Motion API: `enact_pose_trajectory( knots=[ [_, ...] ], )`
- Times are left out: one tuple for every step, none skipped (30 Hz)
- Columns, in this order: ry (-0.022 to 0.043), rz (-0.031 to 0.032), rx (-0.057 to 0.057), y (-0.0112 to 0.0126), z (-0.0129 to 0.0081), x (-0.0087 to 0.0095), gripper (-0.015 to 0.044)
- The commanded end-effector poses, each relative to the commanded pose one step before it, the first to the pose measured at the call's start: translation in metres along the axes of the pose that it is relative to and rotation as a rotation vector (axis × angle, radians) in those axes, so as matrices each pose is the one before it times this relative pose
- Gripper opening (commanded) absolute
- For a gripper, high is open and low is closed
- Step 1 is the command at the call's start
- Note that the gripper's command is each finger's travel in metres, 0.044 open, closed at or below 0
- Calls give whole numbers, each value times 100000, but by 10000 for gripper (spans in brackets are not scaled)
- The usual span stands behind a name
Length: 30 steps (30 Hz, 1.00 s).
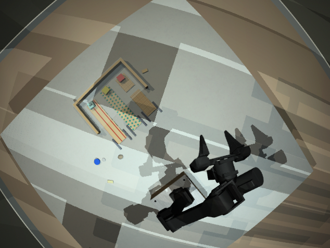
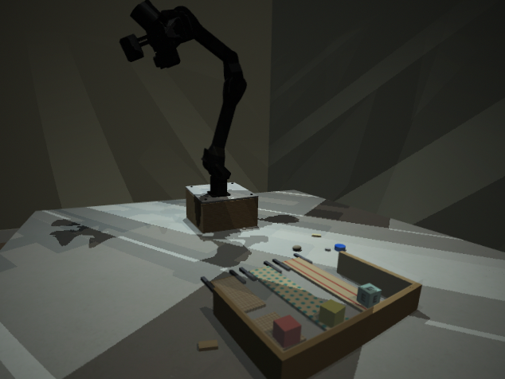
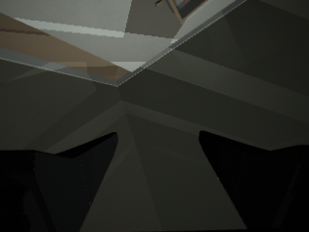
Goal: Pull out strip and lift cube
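An open-fronted wooden tray [image 1: 85,119] [image 2: 346,338] holds three strips. An orange strip with red lines [image 1: 109,124] [image 2: 322,277] is in one piece and carries a teal labelled cube [image 1: 91,104] [image 2: 369,294] at its inner end. A dotted strip [image 1: 122,109] [image 2: 293,293] carries an olive cube [image 1: 105,90] [image 2: 331,311]. A brown checked strip lies in two pieces [image 1: 143,102] [image 2: 238,293]; a red cube [image 1: 120,77] [image 2: 287,330] sits on the inner one. My gripper [image 1: 214,134] [image 2: 147,51] [image 3: 158,135] is open and empty, high up and far from the tray.
Short dark bars [image 1: 116,144] [image 2: 271,266] lie at the tray's open end. A blue disc [image 1: 97,161] [image 2: 339,246], a brown disc [image 1: 120,157] [image 2: 296,248] and a yellow chip [image 1: 110,181] lie outside it. A small wooden block [image 1: 144,70] [image 2: 207,345] lies beside the tray. The arm's base block [image 2: 228,213] stands off-centre on the table.
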<state>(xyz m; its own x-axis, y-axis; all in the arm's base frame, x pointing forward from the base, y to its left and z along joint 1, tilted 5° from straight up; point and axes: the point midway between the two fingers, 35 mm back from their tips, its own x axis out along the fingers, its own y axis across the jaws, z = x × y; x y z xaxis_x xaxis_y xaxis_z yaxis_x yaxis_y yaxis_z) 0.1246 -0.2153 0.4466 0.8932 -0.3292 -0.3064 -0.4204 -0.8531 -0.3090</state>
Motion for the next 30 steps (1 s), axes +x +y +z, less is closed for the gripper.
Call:
enact_pose_trajectory(
  knots=[
    [-436,-167,-1732,17,101,169,400],
    [-1275,-533,-5210,38,306,512,400],
    [-2009,-984,-8726,16,511,867,400],
    [-2258,-1350,-10775,-70,618,1088,400],
    [-2023,-1478,-10854,-174,592,1113,400],
    [-1779,-1575,-10919,-275,551,1133,400],
    [-1534,-1641,-10978,-371,497,1150,400],
    [-1290,-1677,-11031,-461,429,1162,400],
    [-1051,-1683,-11078,-542,349,1170,400],
    [-820,-1661,-11119,-613,257,1174,400],
    [-601,-1611,-11146,-672,156,1173,400],
    [-312,-1143,-8244,-525,37,864,400],
    [-168,-849,-6364,-417,-17,663,400],
    [-109,-813,-6350,-423,-55,657,400],
    [-54,-771,-6301,-425,-93,647,400],
    [-3,-730,-6284,-426,-130,640,400],
    [43,-685,-6255,-424,-167,631,400],
    [85,-642,-6247,-420,-204,623,400],
    [123,-597,-6260,-415,-242,617,400],
    [158,-553,-6294,-410,-281,612,400],
    [189,-505,-6295,-399,-318,603,400],
    [215,-454,-6298,-386,-354,593,400],
    [238,-405,-6330,-372,-392,586,400],
    [258,-354,-6360,-355,-428,577,400],
    [272,-301,-6379,-335,-463,567,400],
    [282,-247,-6385,-312,-496,555,400],
    [288,-193,-6401,-287,-528,543,400],
    [289,-139,-6416,-260,-559,529,400],
    [286,-86,-6419,-230,-587,515,400],
    [279,-33,-6422,-198,-612,499,400]
  ],
)
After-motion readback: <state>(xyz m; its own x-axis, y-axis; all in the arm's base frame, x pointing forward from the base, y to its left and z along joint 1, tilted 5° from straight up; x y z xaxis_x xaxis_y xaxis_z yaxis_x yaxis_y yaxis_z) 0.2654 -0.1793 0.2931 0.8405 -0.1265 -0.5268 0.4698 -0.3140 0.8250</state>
